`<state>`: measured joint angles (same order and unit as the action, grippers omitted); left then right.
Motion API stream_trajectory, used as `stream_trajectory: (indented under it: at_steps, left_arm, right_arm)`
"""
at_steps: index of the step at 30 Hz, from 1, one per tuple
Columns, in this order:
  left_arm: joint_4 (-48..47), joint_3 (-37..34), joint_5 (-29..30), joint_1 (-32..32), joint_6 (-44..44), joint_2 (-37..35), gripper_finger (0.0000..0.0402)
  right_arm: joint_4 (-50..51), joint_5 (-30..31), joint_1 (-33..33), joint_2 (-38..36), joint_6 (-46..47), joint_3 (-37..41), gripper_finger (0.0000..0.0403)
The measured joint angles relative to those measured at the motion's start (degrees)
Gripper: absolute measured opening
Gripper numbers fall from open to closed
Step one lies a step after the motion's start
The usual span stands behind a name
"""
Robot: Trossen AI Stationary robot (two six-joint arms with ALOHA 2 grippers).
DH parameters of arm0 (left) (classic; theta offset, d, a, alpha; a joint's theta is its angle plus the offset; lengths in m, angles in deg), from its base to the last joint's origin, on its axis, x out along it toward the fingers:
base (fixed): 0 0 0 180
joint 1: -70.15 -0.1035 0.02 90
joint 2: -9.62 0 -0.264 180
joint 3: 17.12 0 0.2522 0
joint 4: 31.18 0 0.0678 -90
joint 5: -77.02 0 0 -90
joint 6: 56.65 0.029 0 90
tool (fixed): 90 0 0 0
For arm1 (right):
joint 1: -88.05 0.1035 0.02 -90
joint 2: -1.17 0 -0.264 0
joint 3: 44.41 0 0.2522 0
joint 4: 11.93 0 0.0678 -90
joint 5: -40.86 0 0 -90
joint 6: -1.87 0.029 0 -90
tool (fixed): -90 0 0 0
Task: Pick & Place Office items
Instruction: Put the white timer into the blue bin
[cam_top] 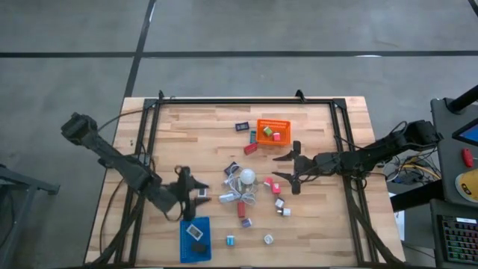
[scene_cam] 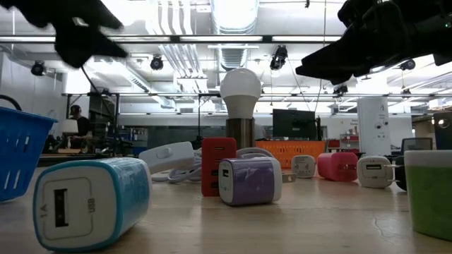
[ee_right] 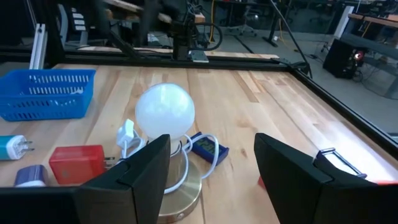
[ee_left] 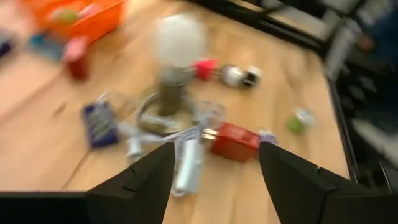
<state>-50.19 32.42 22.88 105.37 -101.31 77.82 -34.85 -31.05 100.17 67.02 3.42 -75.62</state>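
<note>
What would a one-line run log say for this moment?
left end effector: open, empty, above blue mesh basket | right end effector: open, empty, beside white round bulb | orange mesh basket: holds items

2 baskets (cam_top: 272,128), 1 bulb (cam_top: 246,178)

Middle of the table (cam_top: 202,127) is the crowded bit: the bulb (cam_top: 246,178) stands upright there with its cord (cam_top: 237,196) looped round the base, and a red block (cam_top: 242,208), a dark label piece (cam_top: 231,169) and other small items sit tight against it. Both grippers flank that pile, left gripper (cam_top: 196,192) on one side, right gripper (cam_top: 290,168) on the other, each with jaws apart and nothing between them. The orange basket (cam_top: 272,131) blocks the far side, the blue basket (cam_top: 195,239) the near left edge. The wood on the far left looks bare, so that's the easy way in. A few loose cubes (cam_top: 268,239) dot the near edge.
</note>
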Motion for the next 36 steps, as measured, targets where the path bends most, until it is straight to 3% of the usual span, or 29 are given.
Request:
stream_trajectory:
  at_steps: [5, 8, 13, 21, 27, 32, 36]
  left_arm:
    - [-0.01, -4.01, 0.03, -4.77, -18.23, -0.73, 0.0236]
    - [0.1, -4.3, -1.5, -7.11, -21.84, -0.31, 0.0236]
    - [-0.77, -3.01, -13.14, -11.68, -24.07, 0.19, 0.0236]
    - [-17.15, 0.39, -18.75, -13.59, -40.64, 2.23, 0.0236]
    - [-25.63, 6.1, -21.16, -14.98, -44.29, 7.04, 0.0236]
    - [-29.37, 11.28, -28.31, -16.15, -45.41, 15.58, 0.0236]
    - [-37.66, 17.41, -30.82, -16.84, -43.88, 20.56, 0.0236]
  right_arm:
    - [-0.02, 0.0, 0.0, 0.0, 1.14, 0.0, 0.0228]
    - [0.02, 0.0, 0.0, 0.0, 1.51, 0.0, 0.0228]
    - [0.32, 0.0, 0.0, 0.0, 2.5, 0.0, 0.0228]
    - [2.71, 0.0, 0.0, 0.0, 4.6, 0.0, 0.0228]
    - [3.91, 0.0, 0.0, 0.0, 5.16, 0.0, 0.0228]
    - [3.92, -0.01, 0.0, 0.0, 5.56, 0.0, 0.0228]
    - [3.92, -0.08, 0.02, 0.0, 5.41, 0.0, 0.0228]
